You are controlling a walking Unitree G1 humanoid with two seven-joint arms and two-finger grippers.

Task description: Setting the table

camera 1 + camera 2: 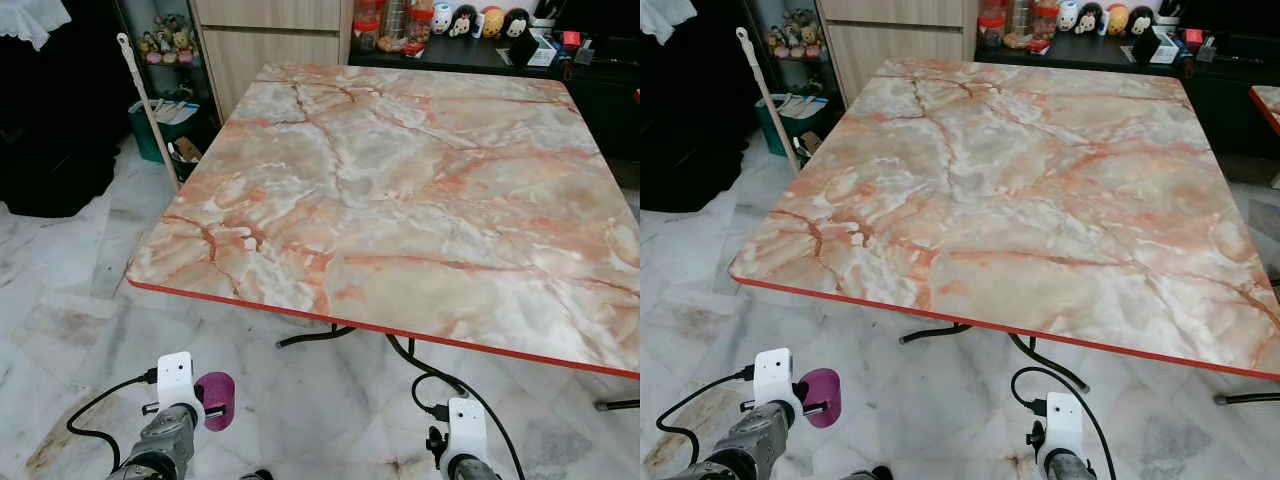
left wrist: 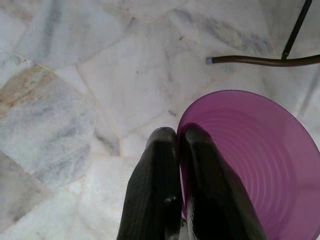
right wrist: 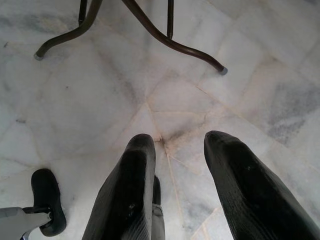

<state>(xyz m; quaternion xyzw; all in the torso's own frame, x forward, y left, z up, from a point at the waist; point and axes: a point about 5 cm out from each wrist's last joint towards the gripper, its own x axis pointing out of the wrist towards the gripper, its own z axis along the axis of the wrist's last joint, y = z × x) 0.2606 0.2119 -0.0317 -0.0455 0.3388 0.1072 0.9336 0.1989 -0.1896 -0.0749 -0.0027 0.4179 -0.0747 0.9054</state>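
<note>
A translucent purple cup (image 1: 216, 399) hangs low at my left side, below the near edge of the table. My left gripper (image 2: 176, 135) is shut on the cup's rim, one finger inside and one outside. The cup (image 2: 260, 165) shows its ribbed inner wall in the left wrist view. The square table (image 1: 420, 190) has a pink and white marble top with a red edge and nothing on it. My right gripper (image 3: 175, 142) is open and holds nothing, hanging above the marble floor near the table's metal legs (image 3: 165, 35).
Black curved table legs (image 1: 320, 335) stand under the near edge. A white-handled mop (image 1: 145, 100) leans at the left by a green bin (image 1: 160, 125). A dark sideboard with jars and toy figures (image 1: 470, 20) runs behind the table. A black foot (image 3: 47, 200) rests on the floor.
</note>
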